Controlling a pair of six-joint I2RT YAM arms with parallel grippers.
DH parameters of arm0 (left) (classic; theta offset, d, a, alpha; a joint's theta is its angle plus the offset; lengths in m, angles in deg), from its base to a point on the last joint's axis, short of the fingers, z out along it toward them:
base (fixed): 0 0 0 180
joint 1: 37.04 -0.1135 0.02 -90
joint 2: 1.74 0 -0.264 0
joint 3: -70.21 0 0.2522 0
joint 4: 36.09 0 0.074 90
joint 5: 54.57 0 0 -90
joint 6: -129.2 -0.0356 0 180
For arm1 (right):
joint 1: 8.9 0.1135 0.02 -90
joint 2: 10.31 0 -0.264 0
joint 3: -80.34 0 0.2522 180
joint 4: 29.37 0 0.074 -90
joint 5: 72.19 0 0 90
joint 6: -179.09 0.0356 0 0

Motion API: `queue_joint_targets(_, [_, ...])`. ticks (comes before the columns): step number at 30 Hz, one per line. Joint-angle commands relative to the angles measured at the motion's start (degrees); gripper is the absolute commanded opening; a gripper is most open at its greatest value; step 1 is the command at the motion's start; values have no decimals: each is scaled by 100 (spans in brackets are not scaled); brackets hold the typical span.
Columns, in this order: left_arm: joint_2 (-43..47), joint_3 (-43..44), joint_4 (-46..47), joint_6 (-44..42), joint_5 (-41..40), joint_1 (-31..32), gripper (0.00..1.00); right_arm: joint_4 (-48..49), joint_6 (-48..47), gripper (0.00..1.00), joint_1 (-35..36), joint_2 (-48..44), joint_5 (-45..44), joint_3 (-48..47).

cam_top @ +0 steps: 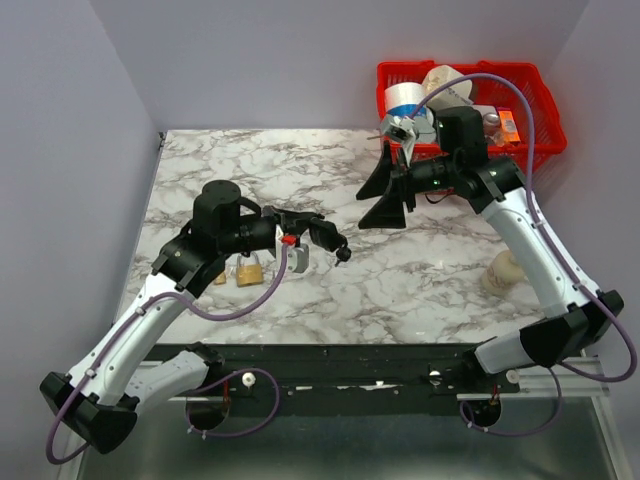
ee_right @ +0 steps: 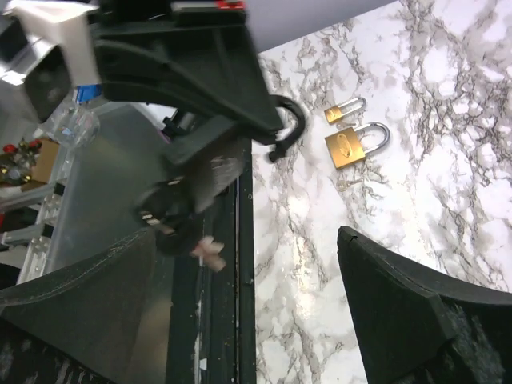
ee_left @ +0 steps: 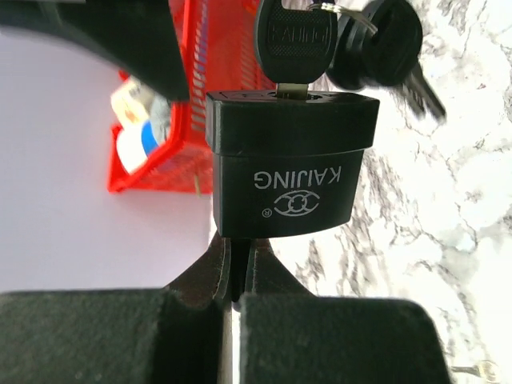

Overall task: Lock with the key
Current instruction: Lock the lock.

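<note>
nearest to me, my left claw (ee_left: 238, 254) is pinched together at the shackle end of the black padlock (ee_left: 288, 172). it holds the padlock over the middle of the table (cam_top: 300, 170), a little toward the left edge. the shackle itself is hidden. two brass padlocks (cam_top: 250, 272) lie on the marble just beside it, toward the near left.

the key (ee_left: 294, 34) sits in the padlock's far end, blade in the slot, with its spare keys (ee_left: 380, 36) hanging off the ring. i judge it light and stiff, with a thin blade that could bend if twisted off-axis. the flat black head is the place to pinch, across its faces.

farther out, my right claw (cam_top: 370, 206) hangs spread wide, holding nothing. the red basket (cam_top: 548, 110) sits at the far right corner.
</note>
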Motion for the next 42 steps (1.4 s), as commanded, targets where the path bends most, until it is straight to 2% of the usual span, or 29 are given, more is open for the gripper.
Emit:
queue_joint_targets(1, [-164,246,55,724,-734,68,0,229,-201,100,62,-312,-55,311])
queue_joint_targets(8, [-384,448,-191,575,-849,156,0,-17,-492,100,440,-84,-361,171])
queue_joint_targets(15, [-516,545,-226,522,-1051,306,0,-500,-527,99,914,540,-836,-409])
queue_joint_targets(23, [-638,510,-174,452,-1709,516,0,-580,-571,84,1363,540,-1653,-295])
queue_joint_targets(26, [-700,501,-121,443,-1868,604,0,-466,-518,72,1442,540,-1891,-198])
queue_joint_targets(27, [-718,501,-95,434,-1938,622,0,-439,-492,65,1468,566,-1943,-207])
queue_joint_targets(29, [-744,501,-68,425,-2027,666,0,-483,-500,62,1521,645,-2049,-259])
queue_joint_targets(35, [-779,510,28,399,-2264,754,0,-685,-597,59,1565,795,-2295,-216])
queue_joint_targets(38, [-779,510,37,355,-2282,772,0,-791,-615,64,1565,848,-2435,-207])
queue_joint_targets(41, [-771,510,46,346,-2247,789,0,-773,-641,64,1565,874,-2506,-224])
queue_joint_targets(42, [-771,510,37,329,-2247,798,0,-808,-650,61,1565,909,-2515,-259])
